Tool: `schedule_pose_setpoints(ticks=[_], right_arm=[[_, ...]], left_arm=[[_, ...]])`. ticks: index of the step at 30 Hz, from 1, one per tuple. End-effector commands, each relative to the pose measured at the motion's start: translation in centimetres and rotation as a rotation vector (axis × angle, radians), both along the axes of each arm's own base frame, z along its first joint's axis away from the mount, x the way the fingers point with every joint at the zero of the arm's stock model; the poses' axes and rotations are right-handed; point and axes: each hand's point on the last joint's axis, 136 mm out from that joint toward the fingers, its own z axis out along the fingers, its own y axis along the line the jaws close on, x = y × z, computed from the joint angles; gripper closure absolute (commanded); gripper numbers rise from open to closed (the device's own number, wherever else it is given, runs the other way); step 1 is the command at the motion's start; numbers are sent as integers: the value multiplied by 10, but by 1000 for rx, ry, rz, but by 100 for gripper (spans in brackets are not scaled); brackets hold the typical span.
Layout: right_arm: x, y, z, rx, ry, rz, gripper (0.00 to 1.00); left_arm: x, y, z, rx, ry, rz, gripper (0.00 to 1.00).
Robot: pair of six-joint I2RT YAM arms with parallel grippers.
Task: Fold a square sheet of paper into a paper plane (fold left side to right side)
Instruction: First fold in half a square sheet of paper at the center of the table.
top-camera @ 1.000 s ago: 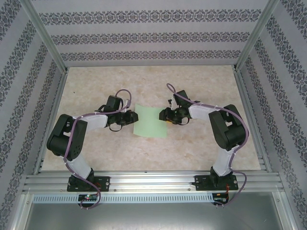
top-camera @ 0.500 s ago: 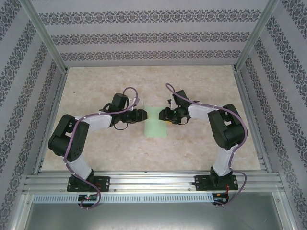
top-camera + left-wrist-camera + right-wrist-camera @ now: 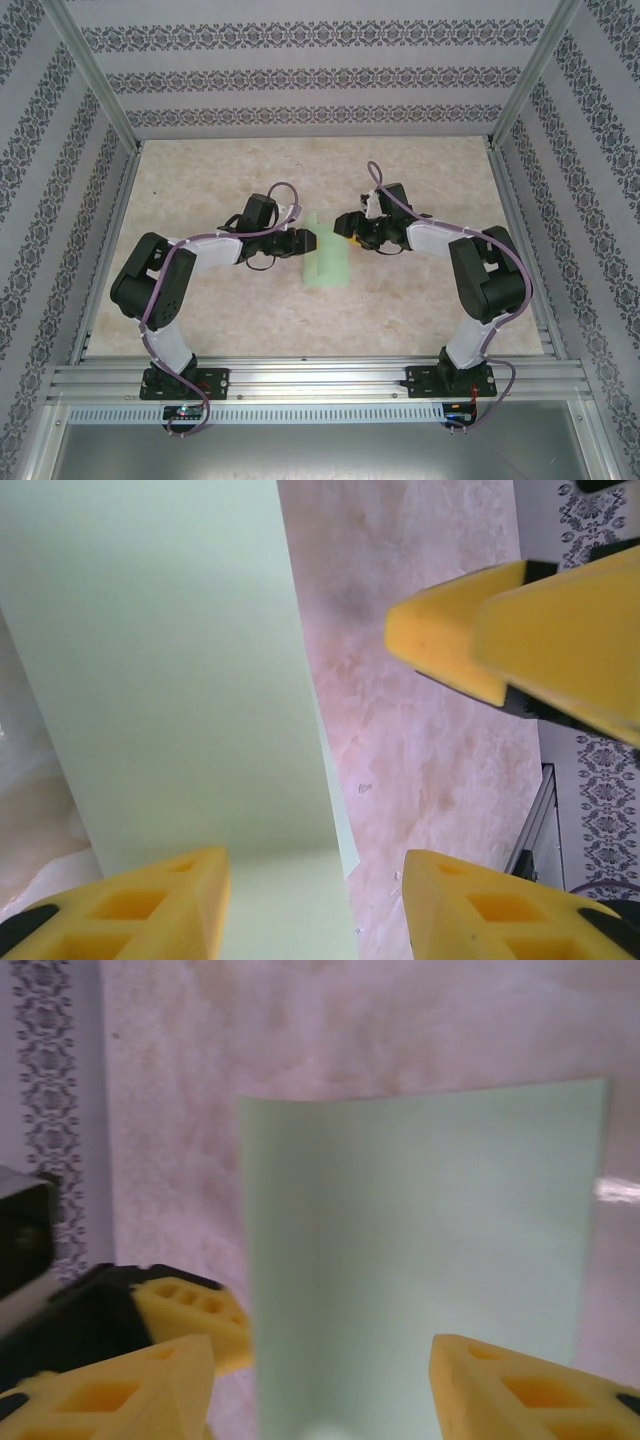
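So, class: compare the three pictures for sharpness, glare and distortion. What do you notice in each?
Top external: sharp and evenly lit, though the wide lens splays the frame posts outward. Left wrist: the left pincer's fingers blur close to the lens, and soft shading crosses the sheet of paper. Right wrist: hazy throughout, with a glare patch on the table.

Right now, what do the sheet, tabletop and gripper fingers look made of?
Sheet of paper: thin matte pale-green paper, bending in a soft curve.
Table: smooth beige marbled surface, likely laminate or printed film.
Fingers: matte yellow plastic with open cells, possibly 3D-printed.
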Motion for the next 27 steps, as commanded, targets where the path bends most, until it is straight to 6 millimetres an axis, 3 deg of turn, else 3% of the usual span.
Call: schedule_pose_setpoints(ticks=[1, 14, 23, 27], right_arm=[[3, 18, 25, 104, -35, 37, 39], [10, 42, 4, 113, 37, 43, 45], [7, 45, -4, 105, 57, 53, 77], [7, 46, -4, 107, 58, 58, 84]], left_arm=[[7, -14, 15, -44, -48, -24, 50], [7, -16, 12, -38, -43, -24, 50], [8, -17, 17, -51, -53, -22, 50], [8, -18, 19, -57, -58, -25, 50]])
